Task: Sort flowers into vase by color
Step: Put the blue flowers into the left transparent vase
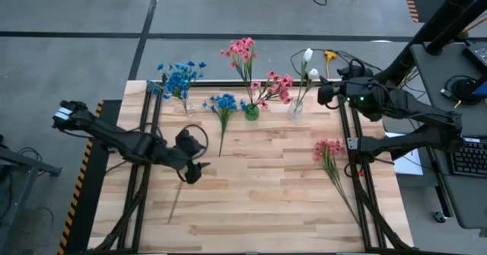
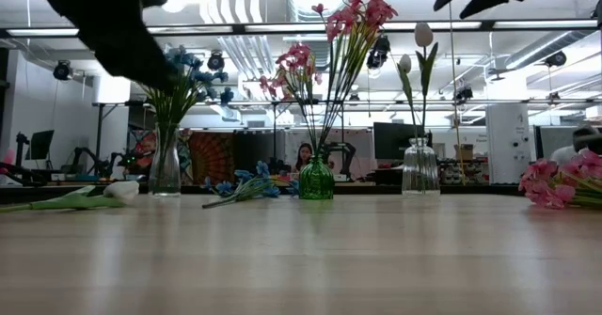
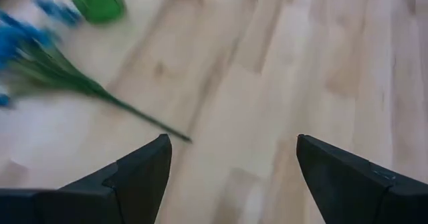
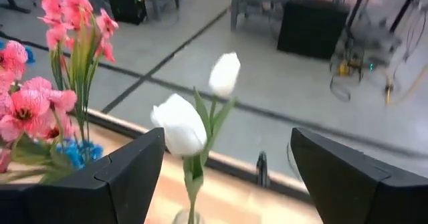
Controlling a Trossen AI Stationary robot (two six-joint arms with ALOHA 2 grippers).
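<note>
Three vases stand along the table's far edge: a clear one with blue flowers [image 1: 181, 80], a green one [image 1: 251, 112] with pink flowers [image 1: 245, 53], and a clear one [image 1: 295, 109] with two white tulips [image 4: 180, 125]. A loose blue flower [image 1: 223, 104] lies flat near the green vase. A loose pink flower [image 1: 329, 150] lies flat at the right. A white tulip [image 2: 122, 191] lies at the left, its stem [image 1: 176, 200] pointing to the near edge. My left gripper [image 1: 199, 154] hovers open above it. My right gripper [image 1: 326, 94] is open, raised beside the white tulips.
Bare wood fills the table's middle and near part [image 1: 259, 202]. Black frame rails run along the left side [image 1: 144, 133] and the right side [image 1: 354, 171]. A desk with a keyboard [image 1: 464, 160] stands right of the table. A person sits far behind the table [image 2: 303, 155].
</note>
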